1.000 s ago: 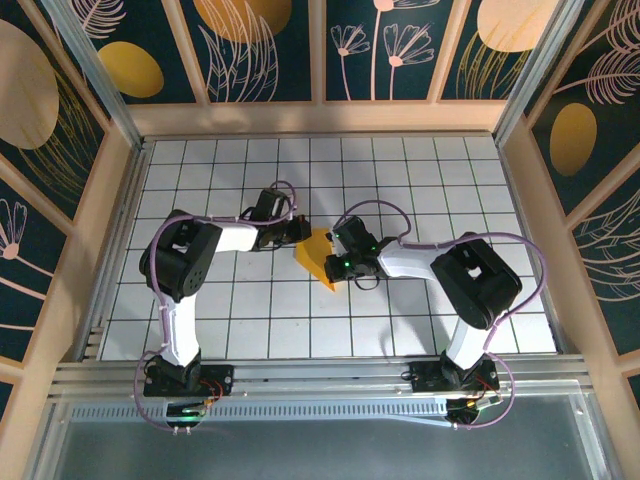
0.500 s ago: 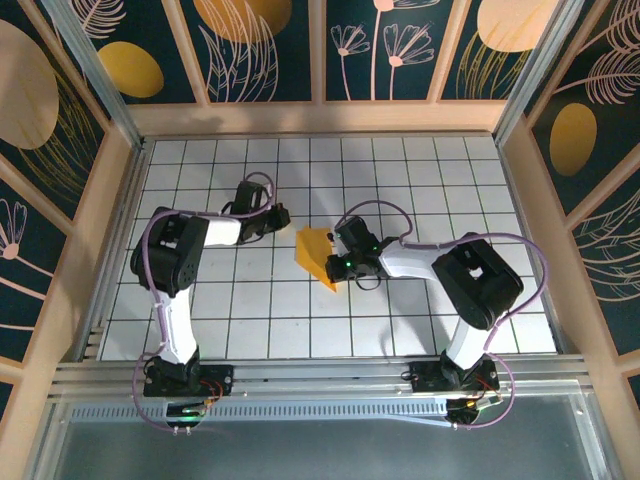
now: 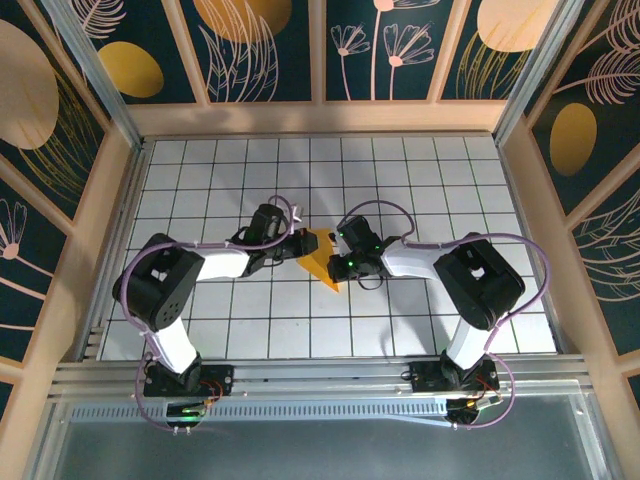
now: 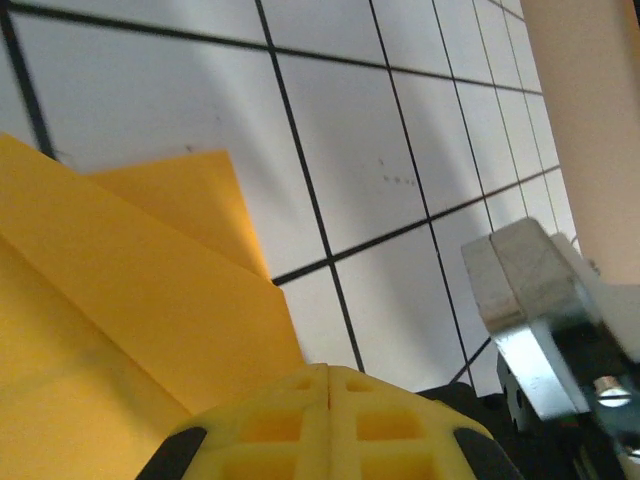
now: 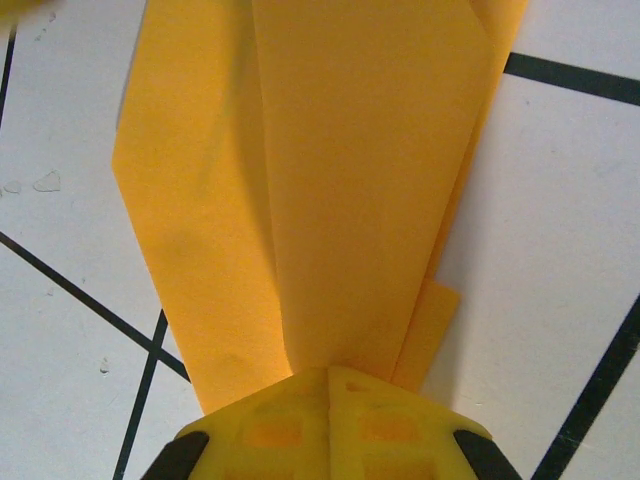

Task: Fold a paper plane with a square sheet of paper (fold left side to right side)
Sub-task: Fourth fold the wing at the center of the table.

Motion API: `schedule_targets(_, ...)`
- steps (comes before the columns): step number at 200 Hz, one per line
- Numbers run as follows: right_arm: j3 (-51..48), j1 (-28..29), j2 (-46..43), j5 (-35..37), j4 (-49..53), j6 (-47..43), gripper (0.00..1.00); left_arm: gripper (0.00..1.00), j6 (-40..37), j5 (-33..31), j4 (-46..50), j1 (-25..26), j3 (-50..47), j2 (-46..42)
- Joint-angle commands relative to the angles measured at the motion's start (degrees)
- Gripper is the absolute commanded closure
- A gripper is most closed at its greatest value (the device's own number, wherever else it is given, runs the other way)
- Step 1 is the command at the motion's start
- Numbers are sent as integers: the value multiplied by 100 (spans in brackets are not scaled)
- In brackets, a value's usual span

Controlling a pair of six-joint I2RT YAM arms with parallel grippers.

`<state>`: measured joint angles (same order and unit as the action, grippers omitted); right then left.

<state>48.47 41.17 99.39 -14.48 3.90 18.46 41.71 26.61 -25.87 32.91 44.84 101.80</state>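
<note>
With left gripper (image 4: pixel 329 385) and right gripper (image 5: pixel 329 385) closed, presses only the right tip onto paper plane (image 3: pixel 318 257) on tiled table (image 3: pixel 420 180).

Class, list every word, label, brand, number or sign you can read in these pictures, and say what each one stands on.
None: no word, label, brand, number or sign can be read anywhere.
The folded paper is plain orange-yellow with no print.
The white tiles carry only black grid lines.
The wall panels bear painted flowers and ovals, without lettering.
</note>
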Motion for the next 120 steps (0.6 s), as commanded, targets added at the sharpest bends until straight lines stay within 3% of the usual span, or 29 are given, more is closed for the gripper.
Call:
schedule_targets(1,-404,-96,315,411,1354,-78,100,100,171,198,-226,202,218,384)
schedule_targets(120,260,-159,-389,-370,1131,92,100,100,201,-519,521,344,276,1079)
